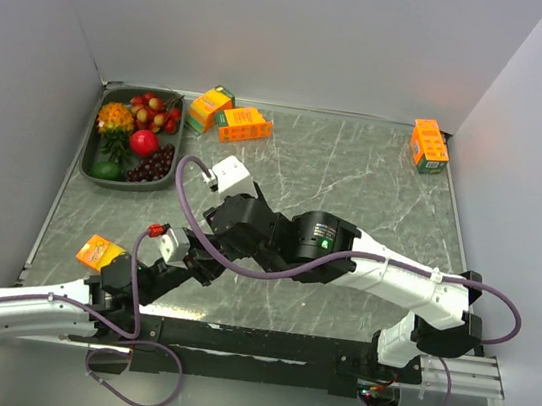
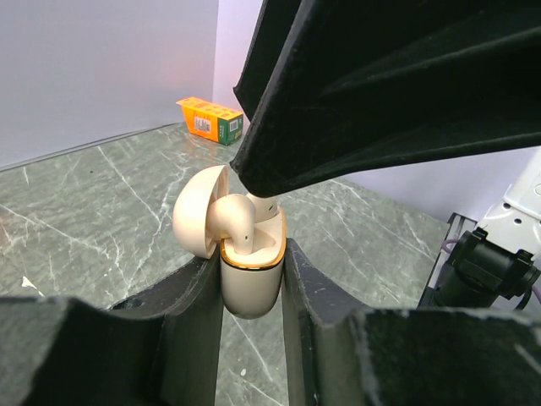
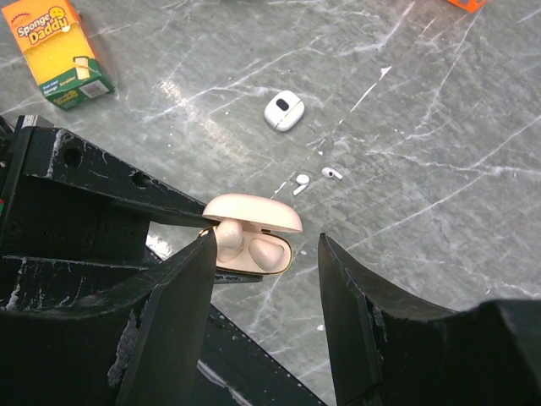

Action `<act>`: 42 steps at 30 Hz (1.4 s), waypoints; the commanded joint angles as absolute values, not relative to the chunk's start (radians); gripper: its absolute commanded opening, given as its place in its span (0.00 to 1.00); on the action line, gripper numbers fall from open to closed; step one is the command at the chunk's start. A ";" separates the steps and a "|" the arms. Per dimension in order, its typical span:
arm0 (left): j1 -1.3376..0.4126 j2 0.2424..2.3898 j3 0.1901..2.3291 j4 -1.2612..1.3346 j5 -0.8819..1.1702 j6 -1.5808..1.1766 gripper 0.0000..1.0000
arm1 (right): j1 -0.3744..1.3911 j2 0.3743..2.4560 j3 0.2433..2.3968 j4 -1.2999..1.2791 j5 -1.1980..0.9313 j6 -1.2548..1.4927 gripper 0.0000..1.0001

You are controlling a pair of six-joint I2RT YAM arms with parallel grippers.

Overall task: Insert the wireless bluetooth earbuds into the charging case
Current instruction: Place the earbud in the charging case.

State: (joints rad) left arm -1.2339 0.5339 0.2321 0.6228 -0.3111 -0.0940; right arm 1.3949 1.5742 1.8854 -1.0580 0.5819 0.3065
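My left gripper is shut on a cream charging case with a gold rim, held upright with its lid open. One cream earbud stands half out of its slot. In the right wrist view a second one lies seated beside it. My right gripper hangs open just above the case, its left finger close to the raised earbud. Two tiny white earbuds lie on the table beyond, near a small white case. In the top view both grippers meet near the middle, hiding the case.
A dark tray of fruit sits at the back left. Orange boxes stand to the right of it and another at the back right. A Sponge Daddy box lies near the left arm.
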 commanded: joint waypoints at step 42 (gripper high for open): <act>-1.238 0.537 0.281 0.684 -0.319 -0.084 0.01 | 1.353 1.589 1.858 -1.137 0.560 0.385 0.59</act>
State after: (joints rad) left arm -1.2339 0.5350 0.2325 0.6060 -0.3054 -0.0933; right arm 1.3624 1.5883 1.8725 -1.0851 0.5564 0.3656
